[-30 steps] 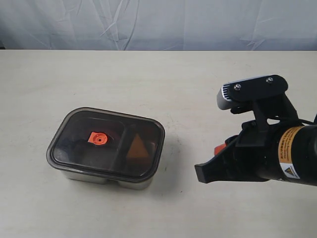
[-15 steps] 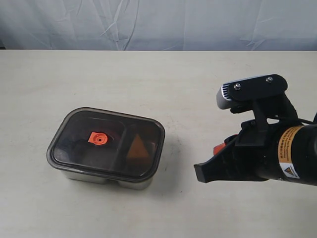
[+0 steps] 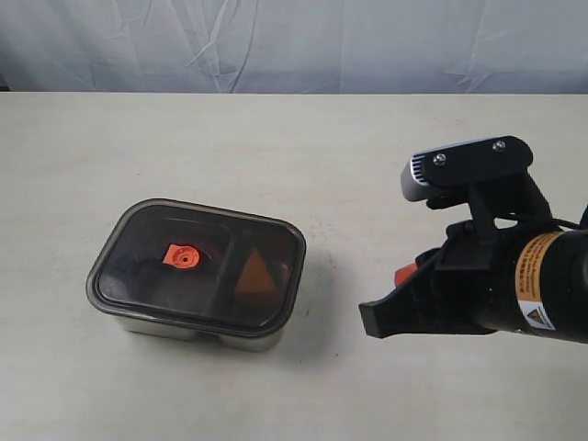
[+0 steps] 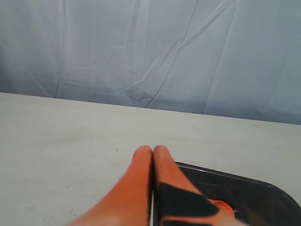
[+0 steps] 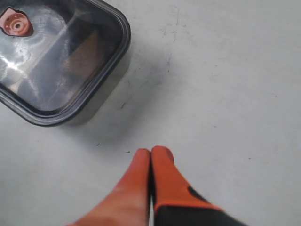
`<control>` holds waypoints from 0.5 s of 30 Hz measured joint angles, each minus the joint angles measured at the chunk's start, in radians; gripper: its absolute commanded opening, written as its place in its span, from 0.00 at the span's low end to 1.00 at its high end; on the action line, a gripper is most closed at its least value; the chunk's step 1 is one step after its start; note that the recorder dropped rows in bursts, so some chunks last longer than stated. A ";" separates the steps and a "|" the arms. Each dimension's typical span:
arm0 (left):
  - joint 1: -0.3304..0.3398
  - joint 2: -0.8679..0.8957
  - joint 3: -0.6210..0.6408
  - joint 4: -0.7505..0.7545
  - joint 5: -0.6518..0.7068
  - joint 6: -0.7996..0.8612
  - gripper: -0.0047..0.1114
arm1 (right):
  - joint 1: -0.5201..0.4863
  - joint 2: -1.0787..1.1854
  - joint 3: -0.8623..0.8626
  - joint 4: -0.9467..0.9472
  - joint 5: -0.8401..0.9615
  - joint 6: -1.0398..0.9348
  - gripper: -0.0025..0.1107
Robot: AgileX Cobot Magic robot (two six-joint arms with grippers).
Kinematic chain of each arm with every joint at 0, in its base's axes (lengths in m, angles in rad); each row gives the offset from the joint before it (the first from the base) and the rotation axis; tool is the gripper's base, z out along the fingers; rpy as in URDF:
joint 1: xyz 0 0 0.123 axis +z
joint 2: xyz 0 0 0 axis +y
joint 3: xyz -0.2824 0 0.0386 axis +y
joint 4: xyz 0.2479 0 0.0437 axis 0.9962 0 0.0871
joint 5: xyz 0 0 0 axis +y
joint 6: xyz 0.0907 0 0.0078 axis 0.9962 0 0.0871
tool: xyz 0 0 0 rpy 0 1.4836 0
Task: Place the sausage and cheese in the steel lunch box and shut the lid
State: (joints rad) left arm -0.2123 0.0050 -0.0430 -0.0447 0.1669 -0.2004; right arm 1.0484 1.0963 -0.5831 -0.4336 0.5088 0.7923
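The steel lunch box (image 3: pixel 188 331) sits on the table left of centre, with the dark lid (image 3: pixel 147 280) resting flat on top. The lid's orange valve (image 3: pixel 180 256) faces up. Through the lid the cheese (image 3: pixel 255 274) shows as a dull orange triangle in the right compartment. I cannot make out the sausage under the dark plastic. My right gripper (image 5: pixel 150 151) is shut and empty, hovering over bare table to the right of the box (image 5: pixel 104 96). My left gripper (image 4: pixel 153 149) is shut and empty, held high, away from the box.
The right arm's black body with its wrist camera (image 3: pixel 469 170) fills the right side of the exterior view. A wrinkled pale backdrop (image 3: pixel 294 41) runs behind the table's far edge. The beige table (image 3: pixel 276 147) lies bare around the box.
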 measured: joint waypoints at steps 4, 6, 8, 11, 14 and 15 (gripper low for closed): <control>0.000 0.000 0.000 0.017 0.000 0.000 0.04 | 0.000 0.000 0.000 0.000 -0.002 0.000 0.02; 0.000 0.000 0.000 0.017 0.000 0.000 0.04 | 0.000 0.000 0.000 0.000 -0.002 0.000 0.02; 0.000 0.000 0.003 0.017 -0.019 0.000 0.04 | 0.000 0.000 0.000 0.000 -0.004 0.000 0.02; 0.000 0.000 0.004 0.045 -0.049 0.000 0.04 | 0.000 -0.006 0.000 0.000 -0.006 0.000 0.02; 0.000 0.000 0.004 0.067 -0.056 0.017 0.04 | 0.000 -0.061 0.000 0.000 -0.006 0.000 0.02; 0.002 0.000 0.004 0.069 -0.056 0.044 0.04 | 0.000 -0.096 0.000 0.000 -0.006 0.000 0.02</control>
State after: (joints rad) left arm -0.2100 0.0050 -0.0390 0.0247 0.1111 -0.1561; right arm 1.0484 1.0005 -0.5831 -0.4336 0.5023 0.7923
